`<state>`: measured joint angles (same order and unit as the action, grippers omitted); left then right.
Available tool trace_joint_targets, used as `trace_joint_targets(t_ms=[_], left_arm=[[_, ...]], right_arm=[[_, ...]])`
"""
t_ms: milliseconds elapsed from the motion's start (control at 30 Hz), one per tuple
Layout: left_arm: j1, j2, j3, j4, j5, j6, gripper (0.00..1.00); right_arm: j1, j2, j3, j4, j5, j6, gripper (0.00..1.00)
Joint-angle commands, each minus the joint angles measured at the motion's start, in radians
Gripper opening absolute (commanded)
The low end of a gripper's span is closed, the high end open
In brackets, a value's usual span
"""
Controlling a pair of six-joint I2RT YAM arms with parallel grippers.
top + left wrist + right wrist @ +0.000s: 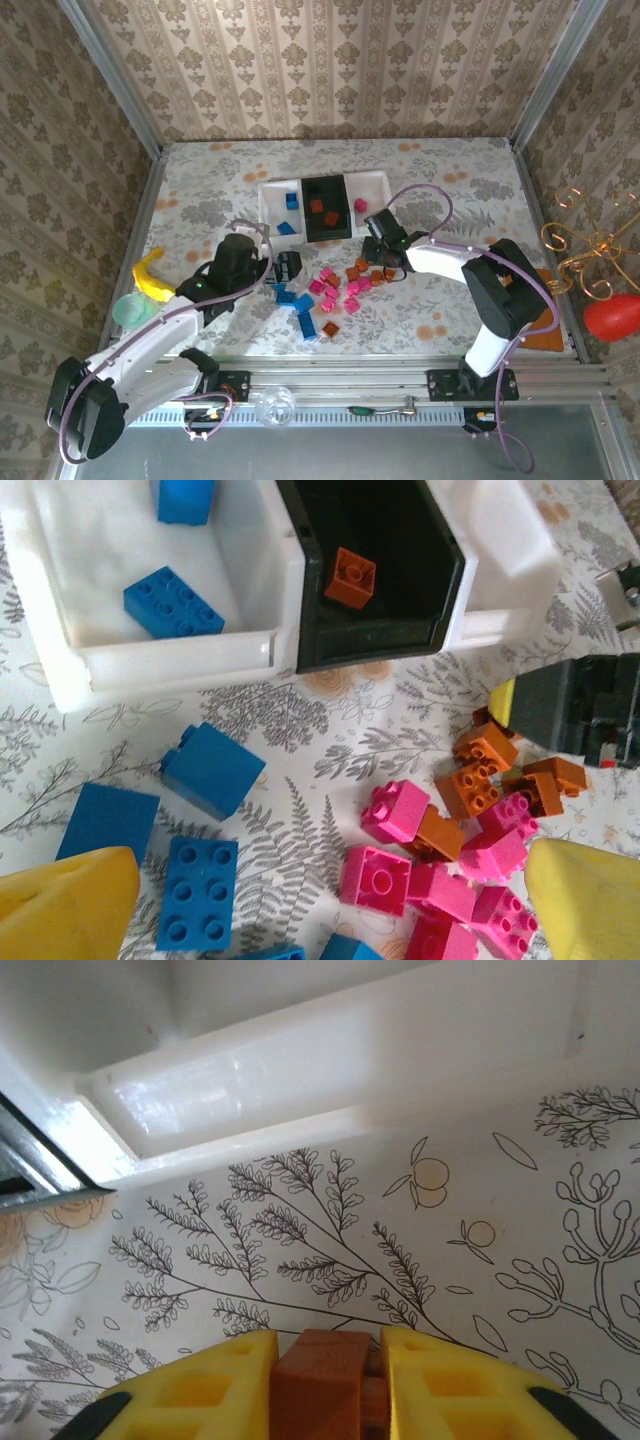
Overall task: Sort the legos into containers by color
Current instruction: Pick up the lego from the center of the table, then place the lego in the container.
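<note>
Right pincer clamped on a brick; left pincer spread wide over the loose pile.

The yellow pads of the right pincer [325, 1360] squeeze a small orange-brown plastic brick [322, 1395], its long axis unreadable; ahead lies the floral-print surface [500, 1260], then the white plastic tray wall [300, 1080]. Under the gaping left pincer [330, 890] lie bright pink plastic bricks [378, 878]; to its left sits a blue six-stud brick [196, 892], studs up, long axis pointing away; farther ahead, the black middle tray [370, 650] holds a second orange-brown brick [352, 577], hollow underside up.
</note>
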<state>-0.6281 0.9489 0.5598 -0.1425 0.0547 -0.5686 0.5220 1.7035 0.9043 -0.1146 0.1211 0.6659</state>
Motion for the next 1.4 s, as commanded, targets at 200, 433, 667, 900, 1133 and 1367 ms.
trace_joint_targets(t_ms=[200,433,667,900,1133,1367], left_arm=[[0.004,-0.049,-0.038,-0.061,-0.031,-0.017,1.00],[0.006,-0.112,-0.079,-0.083,-0.057,-0.033,1.00],[0.013,-0.197,-0.074,-0.197,-0.115,-0.048,1.00],[0.036,-0.287,-0.076,-0.295,-0.131,-0.052,1.00],[0.050,-0.263,-0.093,-0.278,-0.086,-0.055,1.00],[0.090,-0.129,-0.076,-0.226,-0.037,-0.039,0.91]], right_arm=[[-0.018,-0.197,-0.054,-0.069,0.028,-0.052,0.20],[0.065,-0.176,0.168,-0.102,-0.039,-0.165,0.19],[0.095,0.088,0.468,-0.101,-0.031,-0.190,0.19],[0.092,0.335,0.736,-0.193,0.067,-0.206,0.20],[0.078,0.471,0.928,-0.281,0.056,-0.208,0.48],[0.098,0.317,0.806,-0.213,0.017,-0.220,0.67]])
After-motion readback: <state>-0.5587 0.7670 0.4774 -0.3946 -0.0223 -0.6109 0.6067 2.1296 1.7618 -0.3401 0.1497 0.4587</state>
